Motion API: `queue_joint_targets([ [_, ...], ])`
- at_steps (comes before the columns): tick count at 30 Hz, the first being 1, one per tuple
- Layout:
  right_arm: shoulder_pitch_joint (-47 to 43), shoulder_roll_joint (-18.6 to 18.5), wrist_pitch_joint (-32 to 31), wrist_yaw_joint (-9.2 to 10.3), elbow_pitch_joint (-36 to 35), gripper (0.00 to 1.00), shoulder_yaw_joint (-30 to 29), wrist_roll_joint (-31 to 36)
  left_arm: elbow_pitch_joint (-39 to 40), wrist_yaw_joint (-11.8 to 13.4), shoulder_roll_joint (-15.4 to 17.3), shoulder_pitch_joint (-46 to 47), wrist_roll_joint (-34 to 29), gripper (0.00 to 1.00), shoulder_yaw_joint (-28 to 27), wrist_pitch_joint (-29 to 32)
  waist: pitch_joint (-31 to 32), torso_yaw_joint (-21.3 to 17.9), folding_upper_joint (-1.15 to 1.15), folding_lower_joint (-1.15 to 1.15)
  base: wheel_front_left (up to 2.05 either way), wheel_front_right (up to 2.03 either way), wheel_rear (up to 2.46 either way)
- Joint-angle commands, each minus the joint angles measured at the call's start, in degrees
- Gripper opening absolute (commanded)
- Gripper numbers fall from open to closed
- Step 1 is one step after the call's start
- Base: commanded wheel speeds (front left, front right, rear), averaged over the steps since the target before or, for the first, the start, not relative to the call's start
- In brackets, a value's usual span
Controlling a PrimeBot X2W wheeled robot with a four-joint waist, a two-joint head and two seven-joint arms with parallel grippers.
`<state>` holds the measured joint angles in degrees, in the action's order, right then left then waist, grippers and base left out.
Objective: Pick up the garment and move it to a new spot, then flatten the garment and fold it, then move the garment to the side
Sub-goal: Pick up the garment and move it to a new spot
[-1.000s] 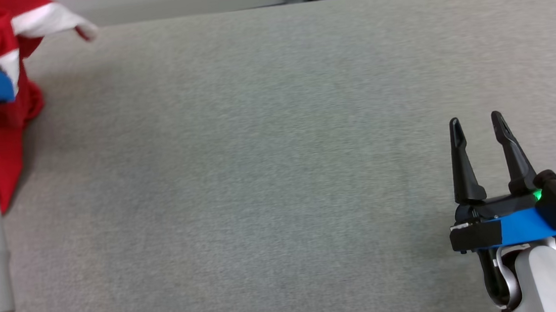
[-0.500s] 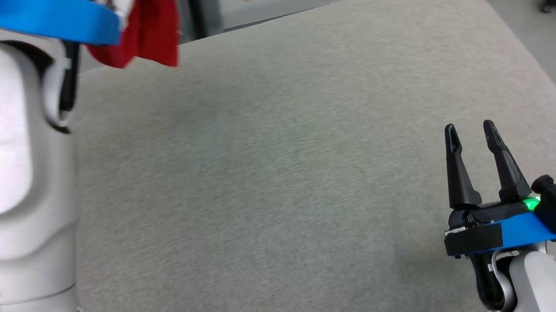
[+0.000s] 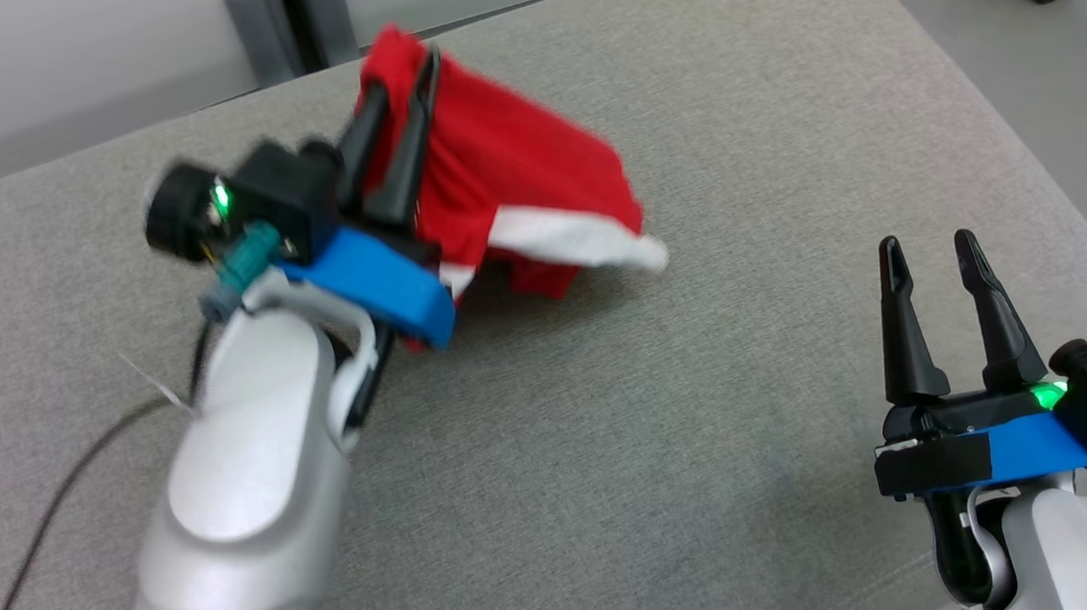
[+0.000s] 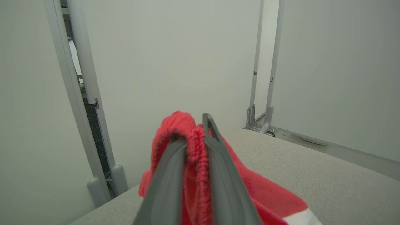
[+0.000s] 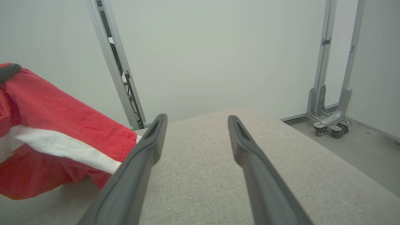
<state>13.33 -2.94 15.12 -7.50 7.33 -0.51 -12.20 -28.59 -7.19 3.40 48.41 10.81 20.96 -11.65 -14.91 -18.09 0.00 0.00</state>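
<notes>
Left hand [image 3: 404, 78] is pinched tight on a bunched edge of the red garment [image 3: 514, 172]. The wrist view has the hem gathered right between the two dark fingers. The garment hangs in a loose heap over the far middle of the grey tabletop [image 3: 708, 428], its white band drooping to the right. Whether the lowest fold brushes the surface, I can't tell. Right hand [image 3: 927, 241] waits at the near right, fingers spread wide, nothing in them, well apart from the cloth.

Progress call: the pick-up is done and the carry looks under way, with the garment not yet laid down. Flattening, folding and the push to the side are all to come.

The count: one garment, one white band showing on it, two hands, one busy and one free.
</notes>
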Motion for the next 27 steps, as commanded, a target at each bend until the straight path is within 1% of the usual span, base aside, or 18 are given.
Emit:
queue_joint_targets([
  [1, 0.04, 0.12, 0.05, 0.02, -0.19, 1.0, 0.05, 0.27, -1.25, 0.31, -0.04, -2.69, 0.74, 0.0, 0.79, -0.74, -0.39, 0.92, 0.0, 0.0, 0.0, 0.0, 0.0],
  [8, 0.24, 0.07, 0.05, 0.02, -0.12, 1.0, -0.07, 0.71, -5.52, 1.53, -0.38, -12.28, 3.61, 0.0, 3.63, -2.61, -0.82, 3.78, 0.0, 0.0, 0.0, 0.0, 0.0],
  [13, 0.12, 0.07, 0.05, 0.02, 0.15, 1.0, 0.32, 1.12, -7.06, 1.99, -0.42, -15.52, 4.5, 0.0, 5.49, -3.16, -0.5, 5.6, 0.0, 0.0, 0.0, 0.0, 0.0],
  [14, 0.05, 0.06, 0.05, 0.02, 0.2, 1.0, 0.35, 1.14, -7.2, 2.09, -0.42, -15.86, 4.75, 0.2, 5.79, -3.21, -0.41, 5.85, 0.0, 0.0, 0.0, 0.0, 0.0],
  [15, -0.03, 0.06, 0.05, 0.02, 0.24, 1.0, 0.36, 1.22, -7.16, 2.43, -0.43, -15.99, 4.68, 0.89, 6.0, -3.34, -0.27, 6.22, 0.0, 0.0, 0.0, 0.0, 0.0],
  [16, -0.13, 0.07, 0.05, 0.02, 0.29, 1.0, 0.36, 1.27, -6.98, 2.64, -0.43, -16.0, 4.46, 1.0, 6.24, -3.45, -0.09, 6.56, 0.0, 0.0, 0.0, 0.0, 0.0],
  [23, -1.06, 0.06, 0.06, 0.02, 0.65, 1.0, -0.28, 2.1, -2.44, 3.96, -0.35, -17.49, 4.67, 1.0, 4.91, -3.58, 2.23, 9.61, 0.0, 0.0, 0.0, 0.0, 0.0],
  [27, -1.83, 0.06, 0.05, 0.02, 0.85, 1.0, -0.28, 2.39, 0.96, 4.52, 0.71, -19.98, 4.17, 1.0, 2.68, -3.59, 3.73, 11.46, 0.0, 0.0, 0.0, 0.0, 0.0],
])
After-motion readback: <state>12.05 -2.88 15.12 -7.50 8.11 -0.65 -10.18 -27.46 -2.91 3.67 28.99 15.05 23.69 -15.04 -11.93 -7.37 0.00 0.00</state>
